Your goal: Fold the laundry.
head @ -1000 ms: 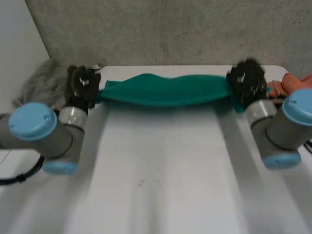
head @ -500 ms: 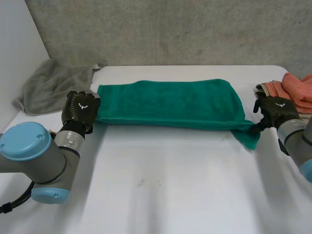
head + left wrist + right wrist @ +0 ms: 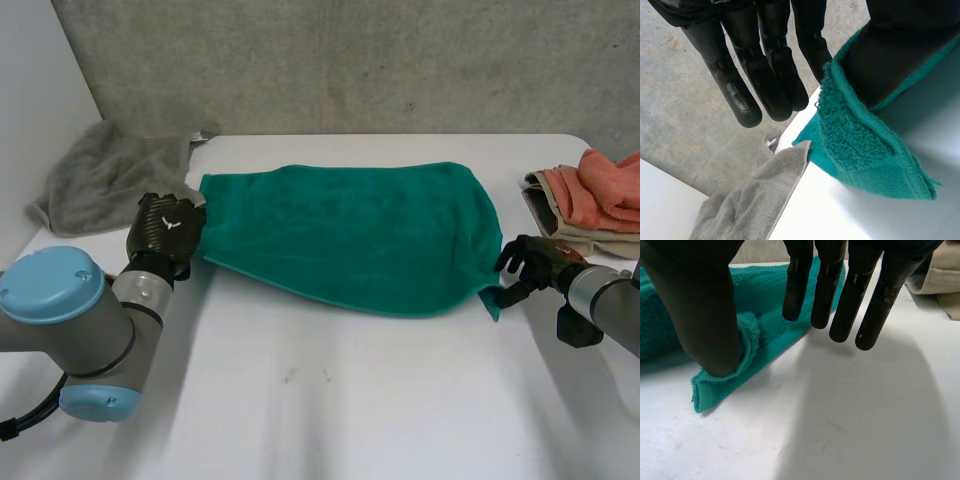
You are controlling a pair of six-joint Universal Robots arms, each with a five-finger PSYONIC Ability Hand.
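Both hands sit at the near corners of the green towel (image 3: 350,235), which lies spread across the far middle of the table (image 3: 330,400). My left hand (image 3: 165,228) is at the towel's left corner. Its fingers are straight and closed toward the thumb, and the hem is pinched between them, as far as I can judge. My right hand (image 3: 528,265) is at the right near corner, fingers straight and lifted clear of the cloth. Only its thumb presses down on a corner that has rolled over on itself. I think that roll is the main risk: if I pull the hand away sideways, the thumb could drag the corner and skew the near edge, which already slants from left to right. On the left, the terry loops could snag on the thumb. The grey towel (image 3: 105,170) lies just beside the green towel's far left corner and could get swept along. The folded stack (image 3: 590,195) is near my right hand on its far side, so there is little room there. The near half of the table is bare, so that is where I have space to move.
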